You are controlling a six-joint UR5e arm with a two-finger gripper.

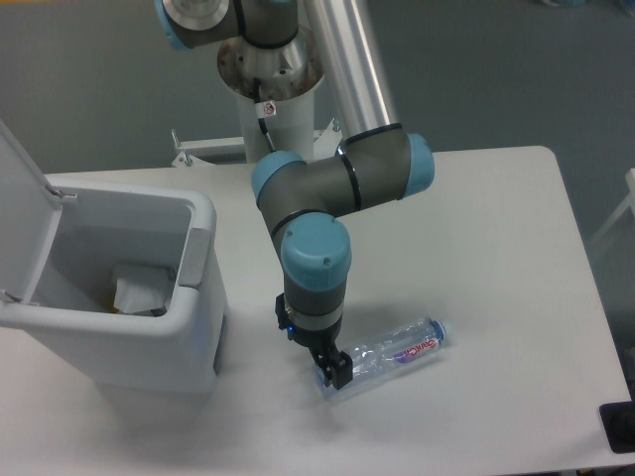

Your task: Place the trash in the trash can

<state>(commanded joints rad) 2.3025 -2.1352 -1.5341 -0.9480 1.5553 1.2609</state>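
The trash I can see is a clear plastic bottle with a whitish cap and a red-lettered label. It lies on its side on the white table, cap pointing right. My gripper points down over the bottle's left base end, and one black finger shows on its near side. The jaws look open around the bottle, not clamped. The trash can is a large white bin at the left, about a hand's width from the gripper. Its lid stands open, and a whitish crumpled sheet lies inside.
The arm's base column rises behind the table at top centre, and the elbow hangs over the table's middle. A black object sits at the table's bottom right corner. The table's right edge lies beyond the bottle.
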